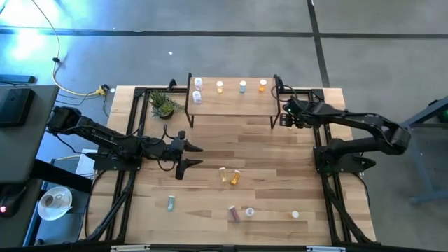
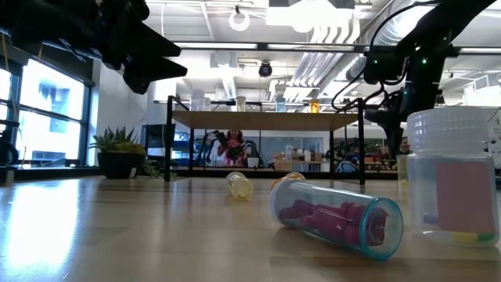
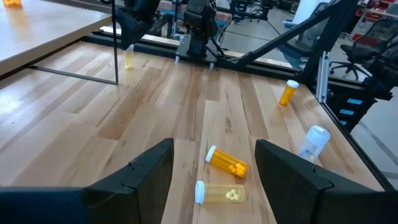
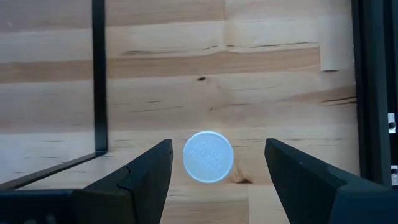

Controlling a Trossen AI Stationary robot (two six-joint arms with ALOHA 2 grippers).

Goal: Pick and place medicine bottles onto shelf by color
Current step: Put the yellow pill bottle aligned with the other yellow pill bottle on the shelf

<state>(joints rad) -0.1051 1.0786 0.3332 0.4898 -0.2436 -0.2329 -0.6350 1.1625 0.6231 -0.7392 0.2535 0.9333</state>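
The shelf [image 1: 231, 103] stands at the table's far middle. It carries two white bottles [image 1: 197, 89], a yellow one [image 1: 220, 86], a blue-green one [image 1: 243, 86] and an orange one [image 1: 262, 85]. My right gripper [image 4: 217, 149] is open, pointing down beside the shelf's right legs. Its fingers stand on either side of an upright yellowish bottle's white cap [image 4: 208, 157] without touching it; that bottle [image 3: 129, 57] stands on the table. My left gripper [image 3: 214, 146] is open and empty above the table's middle left, facing a yellow bottle [image 3: 217, 193] and an orange bottle [image 3: 227, 163] that lie on their sides.
Near the front edge lie a green-blue bottle [image 1: 170, 203] and a purple one [image 2: 337, 218]. A clear bottle [image 2: 454, 176] and another white-capped bottle [image 1: 295, 214] stand there. A potted plant [image 1: 164, 105] stands left of the shelf. Black frame rails run along both table sides.
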